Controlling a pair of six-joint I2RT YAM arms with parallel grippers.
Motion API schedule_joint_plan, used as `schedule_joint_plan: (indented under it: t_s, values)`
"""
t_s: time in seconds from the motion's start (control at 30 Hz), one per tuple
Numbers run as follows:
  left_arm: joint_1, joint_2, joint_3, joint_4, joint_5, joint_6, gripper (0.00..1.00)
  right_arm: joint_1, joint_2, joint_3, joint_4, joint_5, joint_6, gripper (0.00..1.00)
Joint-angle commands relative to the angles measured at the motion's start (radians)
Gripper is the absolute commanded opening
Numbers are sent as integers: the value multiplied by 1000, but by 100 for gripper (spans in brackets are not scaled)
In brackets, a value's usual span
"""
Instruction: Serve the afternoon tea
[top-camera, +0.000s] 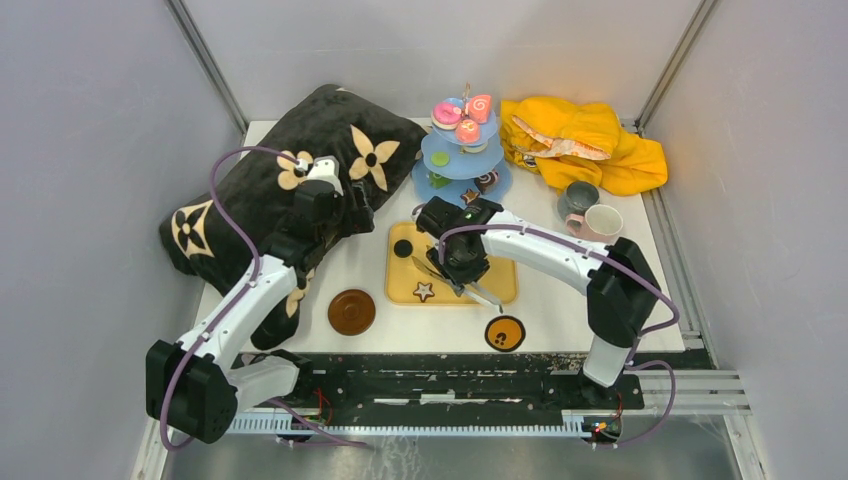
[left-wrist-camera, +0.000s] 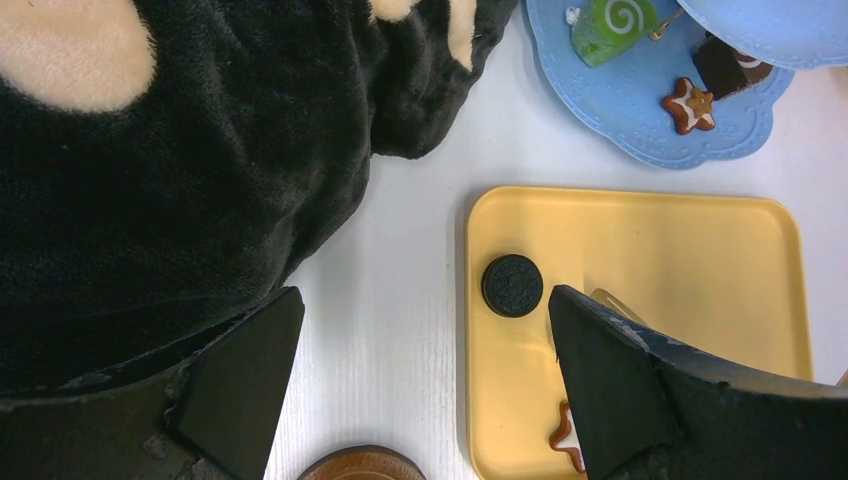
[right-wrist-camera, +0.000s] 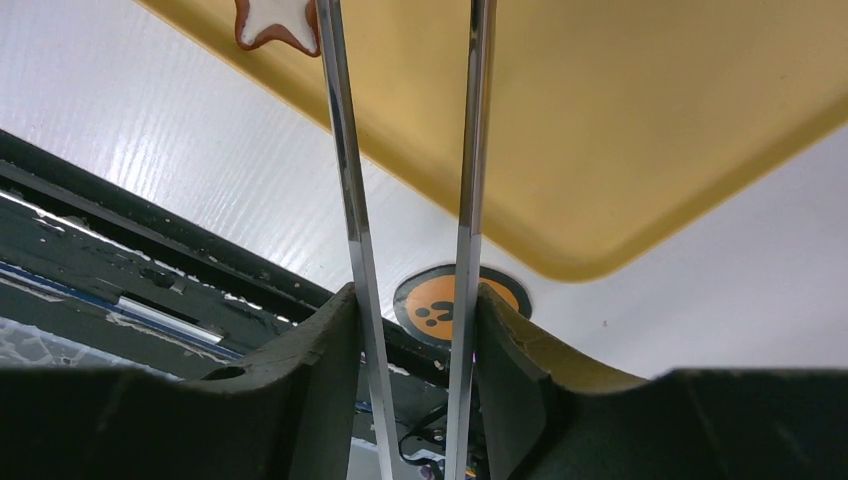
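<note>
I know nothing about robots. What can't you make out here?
Metal tongs: far ends cut off by the top edge, right wrist view.
Star biscuit: half hidden by the left gripper, left wrist view.
Brown coaster: cut off by the bottom edge, left wrist view.
Three-tier stand: upper tiers cover parts of lower ones, top view.

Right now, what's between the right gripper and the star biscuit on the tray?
The tongs: their two metal arms run from the right gripper toward the star biscuit, over white table and yellow tray. Right wrist view shows it.
</note>
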Motion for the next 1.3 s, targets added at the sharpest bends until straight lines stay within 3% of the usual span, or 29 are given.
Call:
schedule_joint_plan:
  t_s: [0.0, 1.0, 1.27]
  values:
    - [7, -33, 18, 26, -26, -65, 100, 6, 9, 59, 48, 10, 18, 48]
    - [10, -26, 17, 27, -12, -65, 100, 6, 156, 191, 121, 31, -11, 51]
    - [10, -26, 15, 27, -13, -65, 100, 6, 157, 188, 120, 61, -11, 45]
